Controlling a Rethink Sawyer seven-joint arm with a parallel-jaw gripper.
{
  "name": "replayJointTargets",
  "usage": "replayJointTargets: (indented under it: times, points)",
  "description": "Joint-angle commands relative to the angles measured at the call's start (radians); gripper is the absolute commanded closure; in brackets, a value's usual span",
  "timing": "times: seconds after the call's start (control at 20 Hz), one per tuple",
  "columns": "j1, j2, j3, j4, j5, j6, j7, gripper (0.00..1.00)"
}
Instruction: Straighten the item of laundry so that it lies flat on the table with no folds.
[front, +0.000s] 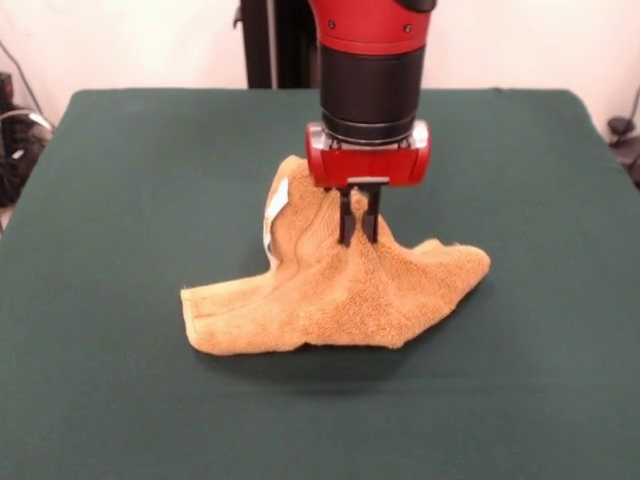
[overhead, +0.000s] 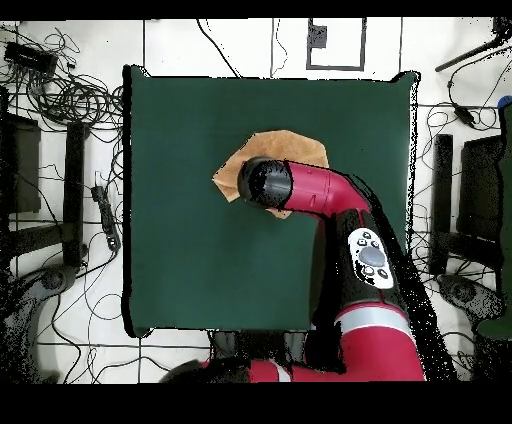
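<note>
The item of laundry (front: 335, 295) is an orange-tan towel, bunched and folded near the middle of the green table (front: 120, 200). Its centre is pulled up into a peak, with one flap spread to the left and another to the right. A white tag (front: 272, 222) shows on its raised left edge. My gripper (front: 359, 238) comes straight down onto the peak, its two black fingers shut on a pinch of the towel. From overhead, the arm covers much of the towel (overhead: 290, 148), and the gripper itself is hidden under the wrist.
The table (overhead: 190, 250) extends well beyond the towel on every side. Cables and equipment (overhead: 70, 95) lie on the floor around the table.
</note>
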Motion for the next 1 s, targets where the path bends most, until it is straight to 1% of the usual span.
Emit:
replayJointTargets:
  times: [0.05, 0.7, 0.85, 1.0]
  points:
    - [0.047, 0.037, 0.013, 0.143, 0.059, 0.049, 0.247, 1.0]
    - [0.025, 0.054, 0.026, 0.247, 0.059, -0.106, 0.273, 1.0]
    - [0.001, 0.03, 0.047, 0.288, 0.078, -0.07, 0.253, 1.0]
    - [-0.014, -0.009, 0.055, 0.298, 0.088, 0.02, 0.206, 1.0]
